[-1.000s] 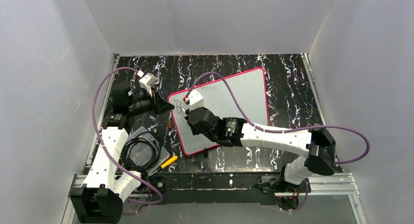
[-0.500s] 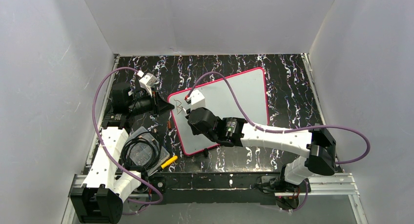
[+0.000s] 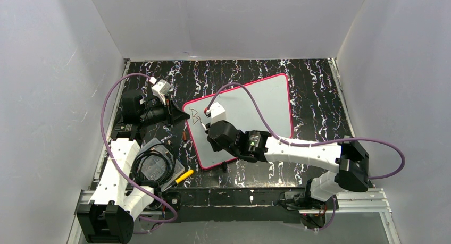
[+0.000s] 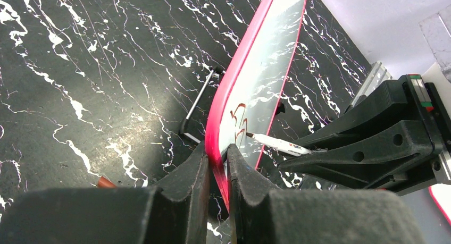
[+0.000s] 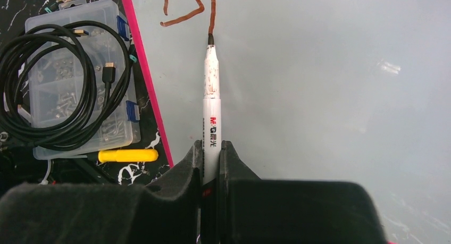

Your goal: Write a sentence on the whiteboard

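The black, white-veined worktop point(image 3: 319, 95) carries everything. The whiteboard point(image 3: 266, 103) is propped up at a tilt over it, turned at a slant, and spreads out ahead of and below the right claw point(image 5: 211, 148). The board's pink frame at its left corner sits between the fingers of the left claw point(image 4: 217, 153), whose jaws are narrow and pinch that rim from both sides.

To the left of the right claw, off the board's edge, stands a clear plastic box point(image 5: 80, 20) of small parts. A coiled black cable point(image 5: 58, 142) lies on its lid.

The right claw is clamped tight on a white marker point(image 5: 211, 95), gripping its barrel low down. The marker points straight ahead of the fingers, and its tip touches the board.

A short yellow piece point(image 5: 127, 156) lies just left of the right claw, beside the pink frame and the box.

The sentence point(image 5: 186, 13) is only a few reddish-brown strokes so far. They sit ahead of the marker tip, close to the corner that the left claw holds.
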### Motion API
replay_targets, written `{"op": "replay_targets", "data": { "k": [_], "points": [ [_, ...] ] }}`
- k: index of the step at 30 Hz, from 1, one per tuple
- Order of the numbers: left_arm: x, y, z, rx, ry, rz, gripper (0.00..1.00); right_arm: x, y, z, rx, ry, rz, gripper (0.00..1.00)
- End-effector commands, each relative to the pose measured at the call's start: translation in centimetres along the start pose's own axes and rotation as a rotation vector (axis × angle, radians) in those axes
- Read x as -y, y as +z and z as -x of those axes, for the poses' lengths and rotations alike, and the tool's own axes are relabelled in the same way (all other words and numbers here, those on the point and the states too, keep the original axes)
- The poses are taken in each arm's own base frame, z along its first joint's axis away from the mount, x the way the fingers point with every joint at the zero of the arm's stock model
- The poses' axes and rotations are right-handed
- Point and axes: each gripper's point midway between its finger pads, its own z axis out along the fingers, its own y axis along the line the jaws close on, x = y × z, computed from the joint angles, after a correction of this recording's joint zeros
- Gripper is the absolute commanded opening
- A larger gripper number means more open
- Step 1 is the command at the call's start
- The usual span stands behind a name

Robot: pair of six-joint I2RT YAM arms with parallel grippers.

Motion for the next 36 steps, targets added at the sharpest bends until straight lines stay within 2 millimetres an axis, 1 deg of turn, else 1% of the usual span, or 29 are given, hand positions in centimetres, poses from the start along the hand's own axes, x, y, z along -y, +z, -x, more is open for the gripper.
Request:
{"op": "replay_targets", "data": {
  "k": [1, 5, 11, 16, 26, 31, 36],
  "points": [
    [0.6, -0.2, -0.7, -0.018, 0.046, -0.016, 0.00, 0.8, -0.2, 0.3, 0.014, 0.023, -0.019, 0.01],
    [0.6, -0.2, -0.7, -0.017, 0.045, -0.016, 0.00, 0.9, -0.1, 1.1, 0.044, 0.032, -0.036, 0.01],
    [0.6, -0.2, -0.7, -0.018, 0.045, -0.016, 0.00, 0.7, -0.1, 2.9, 0.095, 0.040, -0.047, 0.01],
    [0.6, -0.2, -0.8, -0.018, 0.045, -0.016, 0.00, 0.8, -0.1, 3.6, 0.111, 0.037, -0.061, 0.01],
    [0.6, -0.2, -0.7, -0.018, 0.045, -0.017, 0.00, 0.6, 0.2, 4.6, 0.127, 0.017, -0.070, 0.01],
    [0.6, -0.2, -0.7, -0.019, 0.045, -0.018, 0.00, 0.6, 0.4, 4.6, 0.124, 0.014, -0.075, 0.01],
    [0.6, -0.2, -0.7, -0.018, 0.046, -0.018, 0.00, 1.4, 0.1, 4.3, 0.124, 0.030, -0.107, 0.01]
  ]
}}
